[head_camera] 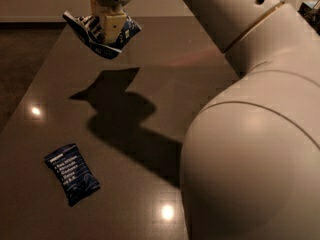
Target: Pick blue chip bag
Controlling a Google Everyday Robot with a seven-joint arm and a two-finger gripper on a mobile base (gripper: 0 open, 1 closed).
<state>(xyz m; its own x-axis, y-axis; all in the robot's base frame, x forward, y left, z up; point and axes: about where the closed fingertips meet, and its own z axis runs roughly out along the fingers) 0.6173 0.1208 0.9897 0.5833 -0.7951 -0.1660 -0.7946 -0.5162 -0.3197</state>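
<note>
Gripper (111, 28) pinches crumpled blue chip bag (102, 34) (white lettering) aloft.

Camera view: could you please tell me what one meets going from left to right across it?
dark-blue bar wrapper lying on the table → blue chip bag, held off the table in the shut gripper at the top of the view → robot arm filling the right side.

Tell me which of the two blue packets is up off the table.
The puffy blue chip bag, clamped in the claw at the top, hangs above its shadow. The flat dark-blue bar wrapper lies on the table, front left.
</note>
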